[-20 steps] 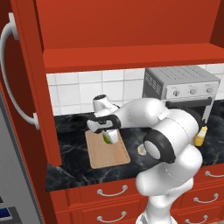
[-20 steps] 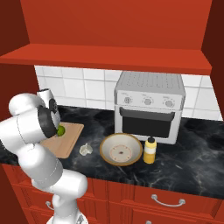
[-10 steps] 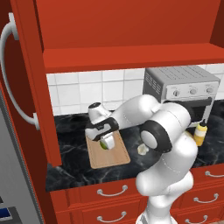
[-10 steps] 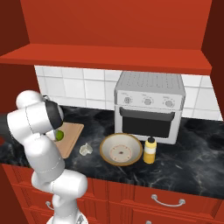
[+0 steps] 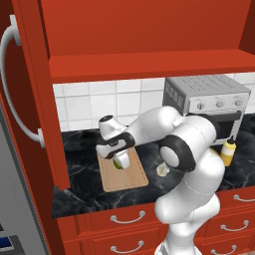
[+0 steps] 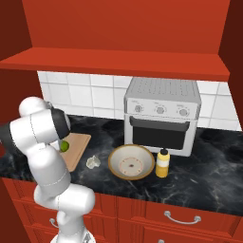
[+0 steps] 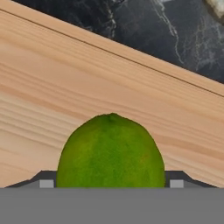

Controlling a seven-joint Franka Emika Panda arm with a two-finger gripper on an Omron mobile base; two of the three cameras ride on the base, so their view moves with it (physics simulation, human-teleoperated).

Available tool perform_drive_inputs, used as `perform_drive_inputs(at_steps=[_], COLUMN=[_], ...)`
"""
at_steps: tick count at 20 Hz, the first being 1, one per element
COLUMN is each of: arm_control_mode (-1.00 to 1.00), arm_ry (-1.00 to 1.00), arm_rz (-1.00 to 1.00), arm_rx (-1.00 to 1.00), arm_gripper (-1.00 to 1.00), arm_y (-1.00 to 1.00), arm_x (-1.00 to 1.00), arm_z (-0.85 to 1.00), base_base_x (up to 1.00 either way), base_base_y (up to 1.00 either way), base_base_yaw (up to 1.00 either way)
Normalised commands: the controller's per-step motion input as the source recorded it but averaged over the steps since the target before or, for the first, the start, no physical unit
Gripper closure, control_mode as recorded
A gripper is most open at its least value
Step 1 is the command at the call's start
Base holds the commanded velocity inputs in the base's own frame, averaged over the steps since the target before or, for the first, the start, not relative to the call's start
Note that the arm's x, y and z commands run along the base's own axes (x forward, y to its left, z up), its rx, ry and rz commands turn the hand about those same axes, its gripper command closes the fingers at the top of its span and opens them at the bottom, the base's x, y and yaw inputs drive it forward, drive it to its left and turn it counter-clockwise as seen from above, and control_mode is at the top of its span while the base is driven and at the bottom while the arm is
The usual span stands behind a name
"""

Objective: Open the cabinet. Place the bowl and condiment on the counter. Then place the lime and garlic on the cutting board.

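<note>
Cabinet stands with its door swung wide at the left. Below it runs the counter, with the toaster oven against the back tiles. The cutting board lies toward the counter's left end, near the front edge. The bowl sits just in front of the oven, and the condiment stands beside it on the oven side, close but I can't say touching. The garlic waits on bare counter between board and bowl.

And down on the board is the lime, right at the gripper, fingers spread either side of it. From the hand view the lime looks seated on the wood, well inside the board's edges.

To finish this well, I'd say keep the fingers wide and lift straight up, no sideways drag, or the round lime rolls off toward the board's edge. Then swing across to the garlic.

Against a second ago: the arm has dropped lower over the board, elbow pushed forward, and the lime has come down to the wood with it. Bowl, bottle and garlic haven't budged.
</note>
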Motion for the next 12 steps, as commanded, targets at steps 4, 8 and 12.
perform_drive_inputs(at_steps=[4,8,12], arm_control_mode=[-1.00,-1.00,-1.00], arm_ry=[0.00,0.00,0.00], arm_rz=[0.00,0.01,0.03], arm_rx=[0.01,0.00,0.00], arm_gripper=[-1.00,-1.00,-1.00], arm_y=[-0.08,-0.13,-0.33], arm_x=[0.00,0.00,-0.07], arm_z=[0.35,0.35,0.28], base_base_x=[0.00,0.00,0.00], base_base_y=[0.00,0.00,0.00], base_base_yaw=[0.00,0.00,0.00])
